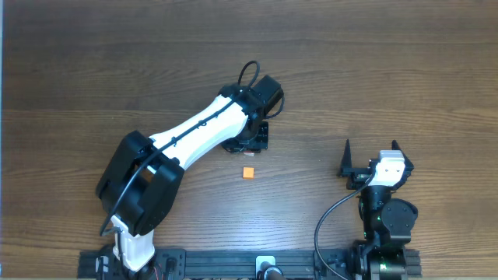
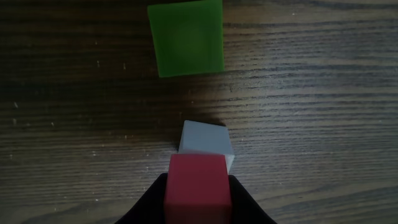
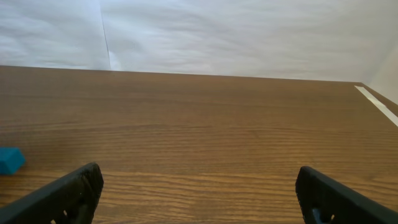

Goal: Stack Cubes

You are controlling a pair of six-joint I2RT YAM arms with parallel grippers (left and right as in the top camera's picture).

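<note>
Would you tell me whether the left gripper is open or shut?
Shut on the red cube: the left gripper presses its two sides.

A robot lab bench — wood-grain table [image 1: 389, 62], plain white backdrop [image 3: 249, 37], black mounting rail [image 1: 226, 260].

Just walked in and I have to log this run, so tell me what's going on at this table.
The left gripper is shut on a red cube and holds it at a white cube on the table, partly covering it. Whether the red cube rests on the white one cannot be told. A green cube lies farther off and a small orange cube sits apart. The right gripper is open over bare table, with a blue cube off to its side.
</note>
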